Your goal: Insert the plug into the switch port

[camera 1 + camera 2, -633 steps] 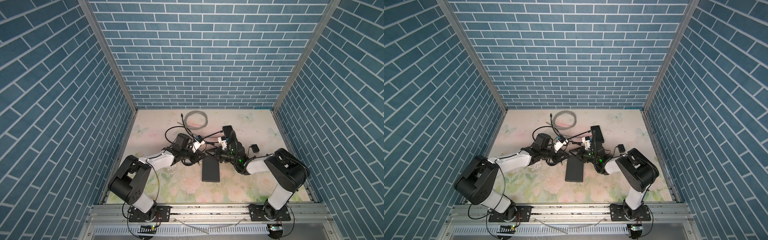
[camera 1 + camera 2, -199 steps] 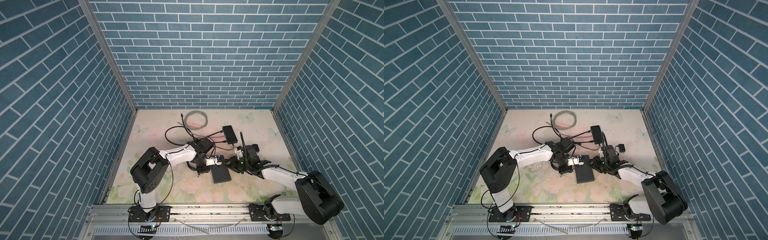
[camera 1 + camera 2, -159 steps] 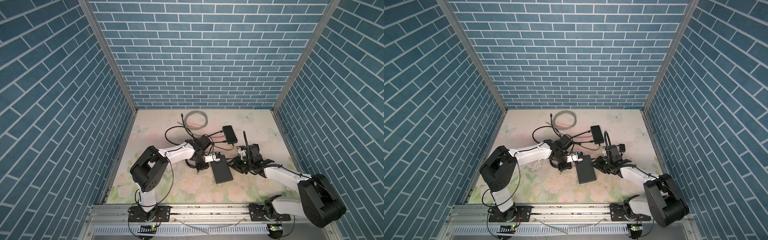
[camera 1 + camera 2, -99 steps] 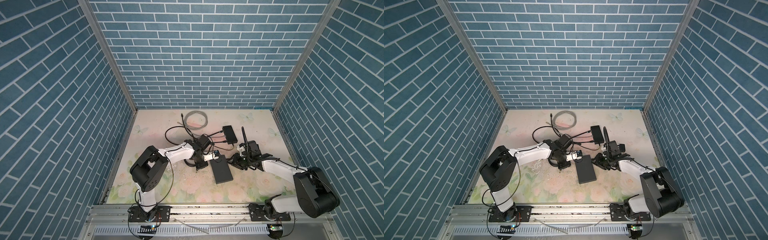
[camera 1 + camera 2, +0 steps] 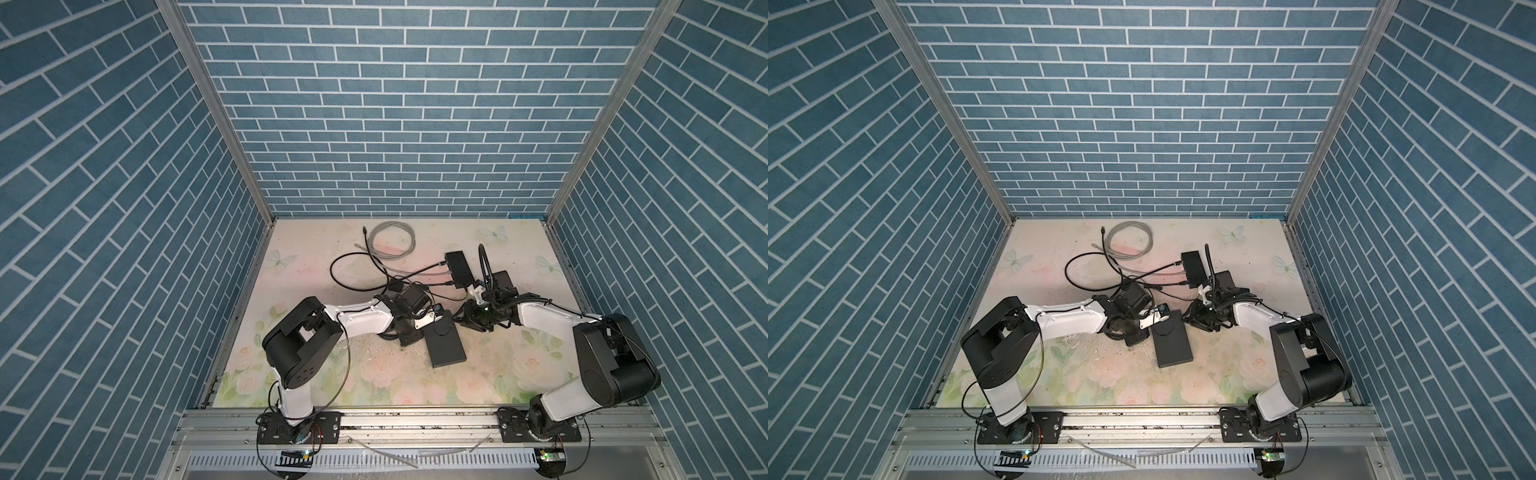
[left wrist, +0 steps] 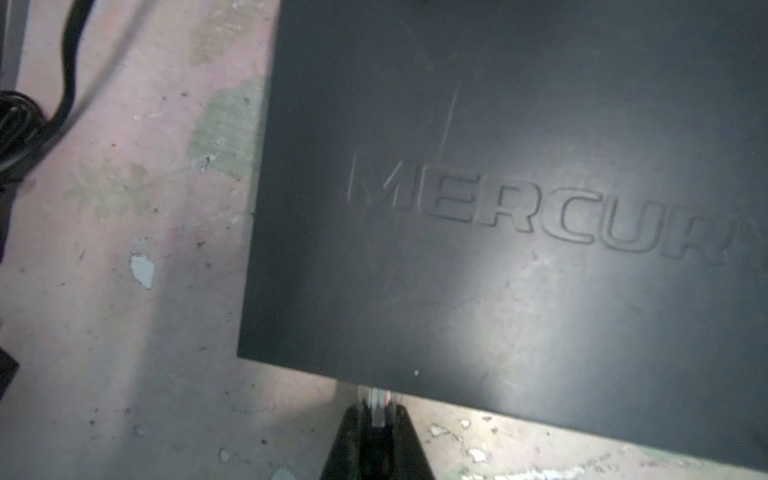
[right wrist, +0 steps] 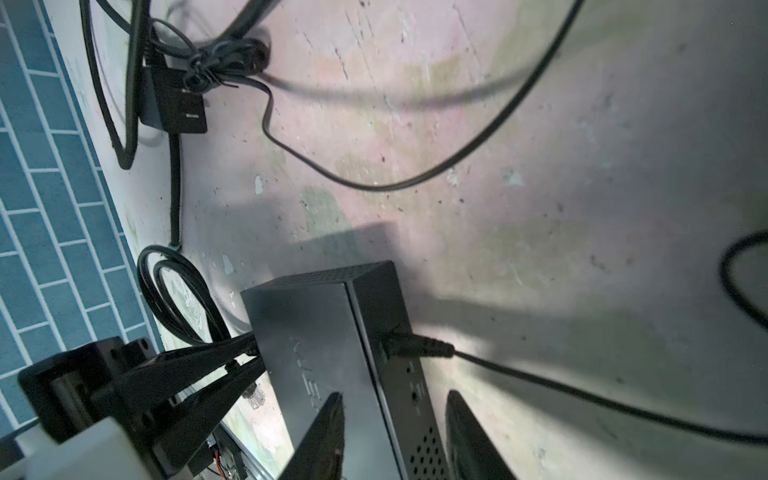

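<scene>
Both top views: flat black rectangular plastic switch (image 5: 444,345) (image 5: 1173,338) lies mid-way on the floral desk (image 5: 374,374).
Left wrist view: left gripper (image 6: 376,411) clamped on clear plastic plug (image 6: 377,399), whose tip meets the switch's edge.
Right wrist view: right gripper (image 7: 395,399) parted, straddling the switch's side.

Enclosure: three walls (image 5: 395,124) in a blue brick pattern with white joints, meeting at bare aluminium corner posts (image 5: 216,112). Floor mat (image 5: 478,374) is pale, printed with pink roses and butterflies, scuffed and speckled. Aluminium rail (image 5: 415,424) runs along the front edge. Lighting is even, shadows soft.
</scene>
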### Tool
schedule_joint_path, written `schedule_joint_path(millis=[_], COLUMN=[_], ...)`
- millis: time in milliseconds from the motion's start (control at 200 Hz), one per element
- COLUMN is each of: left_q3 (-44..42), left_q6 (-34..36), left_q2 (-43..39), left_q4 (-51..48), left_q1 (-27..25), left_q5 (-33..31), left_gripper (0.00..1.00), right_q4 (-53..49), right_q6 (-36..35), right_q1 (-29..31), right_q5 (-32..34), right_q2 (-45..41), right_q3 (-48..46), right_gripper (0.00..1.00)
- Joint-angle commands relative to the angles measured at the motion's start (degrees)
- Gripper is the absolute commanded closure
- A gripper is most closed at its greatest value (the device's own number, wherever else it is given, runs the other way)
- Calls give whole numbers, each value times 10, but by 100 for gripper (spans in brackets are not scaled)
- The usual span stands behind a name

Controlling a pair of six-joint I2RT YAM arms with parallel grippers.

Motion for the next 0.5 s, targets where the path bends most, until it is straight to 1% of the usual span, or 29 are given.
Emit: schedule_joint_path(millis=[0, 175, 370, 495], left_q3=[-33, -55, -87, -81], left_q6=[-12, -4, -6, 2], left_q2=[-11, -19, -36, -31], left_q4=[22, 56, 112, 119], left_q1=[-7, -15, -16, -17], left_q5=[-15, -19, 14, 18], left_gripper=[92, 92, 92, 92], right_q4=[-28, -27, -20, -28], right_q6=[-42, -56, -61, -74], right_q1=[-2, -2, -2, -2], right_q5=[-23, -33, -46, -51], right_q2=[17, 31, 56, 73], right_q3=[19, 19, 41, 58], right_gripper=[58, 57, 55, 55])
